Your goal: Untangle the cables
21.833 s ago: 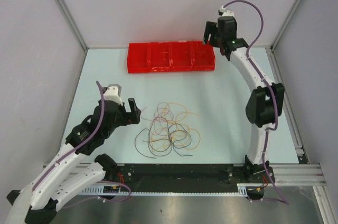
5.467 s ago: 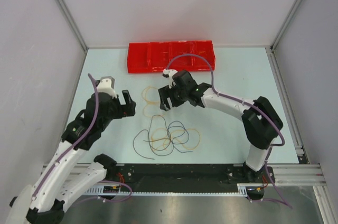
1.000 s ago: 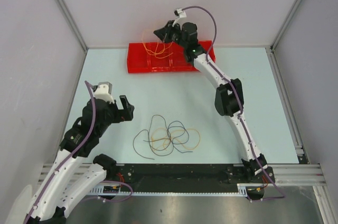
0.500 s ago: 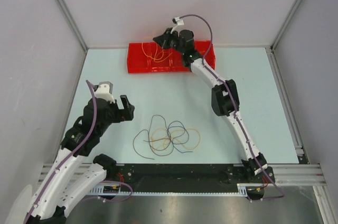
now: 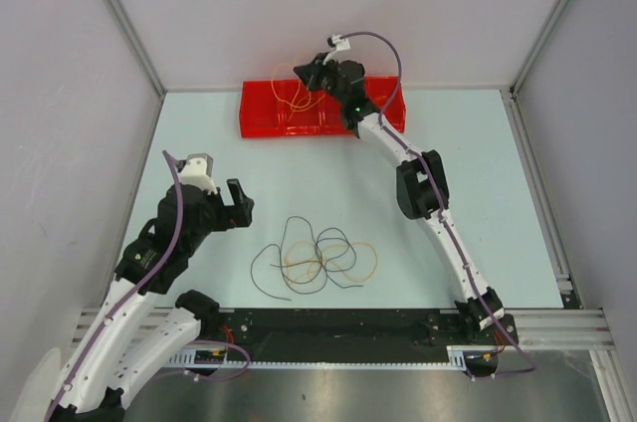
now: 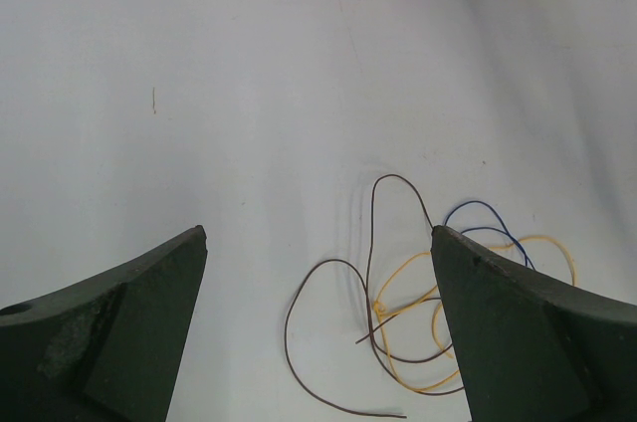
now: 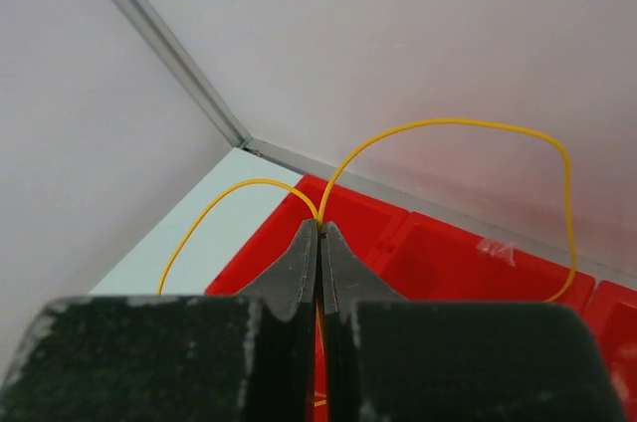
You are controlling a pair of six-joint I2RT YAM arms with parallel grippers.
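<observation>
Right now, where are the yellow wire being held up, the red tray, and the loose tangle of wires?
yellow wire (image 7: 448,121): right wrist view, top of its big loop.
red tray (image 5: 259,115): top view, floor of its left-end compartment.
tangle of wires (image 5: 318,258): top view, middle of the heap.

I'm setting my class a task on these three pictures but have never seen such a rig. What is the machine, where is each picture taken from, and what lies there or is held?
These are two robot arms bolted at the near edge of the table, each ending in a two-finger gripper. The wide picture comes from a fixed camera above and behind them. The other two come from cameras on the wrists. The left gripper is open and empty, beside a loose tangle of thin wires lying on the table. The right gripper is shut on a yellow wire, held up over a red tray.
</observation>
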